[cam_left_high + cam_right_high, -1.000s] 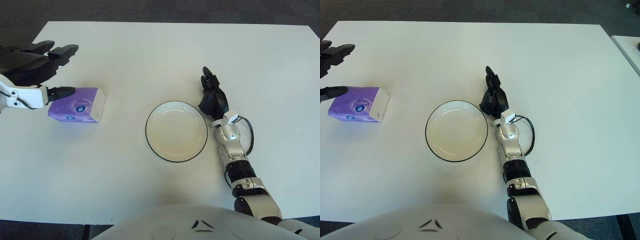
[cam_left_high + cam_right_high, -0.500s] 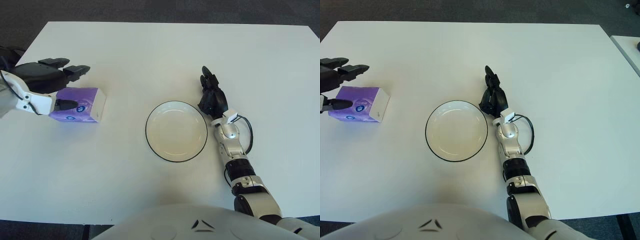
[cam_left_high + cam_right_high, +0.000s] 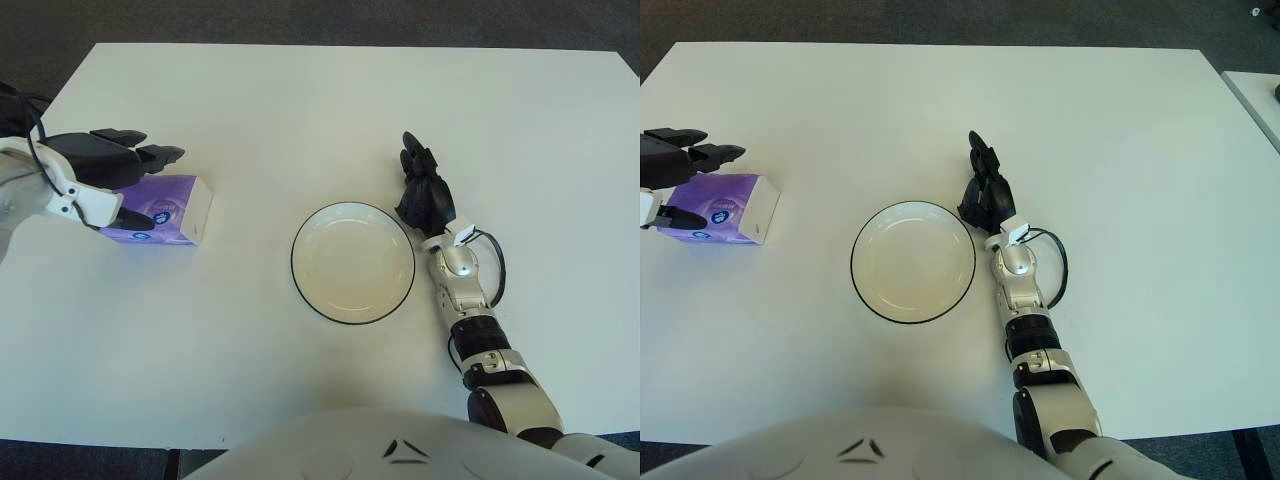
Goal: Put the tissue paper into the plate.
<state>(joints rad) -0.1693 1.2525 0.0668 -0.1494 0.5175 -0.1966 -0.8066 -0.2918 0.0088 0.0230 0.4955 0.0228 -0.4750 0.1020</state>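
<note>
- The white table [image 3: 300, 110] fills almost the whole frame; its far edge runs along the top and its left corner is cut at the upper left. A wide bare area lies in the upper middle and upper right, and another across the lower left.
- The robot's own white body [image 3: 390, 445] shows at the bottom middle, over the near edge of the table.
- The right hand [image 3: 425, 195] shows in the middle right, just beside the right edge of the plate, with its forearm going down toward the lower right. The fingers are dark and close together, pointing up the frame, and they hold nothing.
- The plate [image 3: 300, 240] sits a little below the centre of the frame. It is round, white, with a thin dark rim, and nothing lies in it. Bare table is around it on the left, top and bottom.
- The left hand [image 3: 105, 175] is at the left edge of the frame, over the left end of the tissue pack. Its fingers are spread wide, two above the pack and the thumb [image 3: 135, 218] at the pack's near side; I cannot tell if they touch it.
- The tissue pack [image 3: 175, 205] is purple with a white right end. It lies flat on the table at the middle left, well apart from the plate, with open table between them.
</note>
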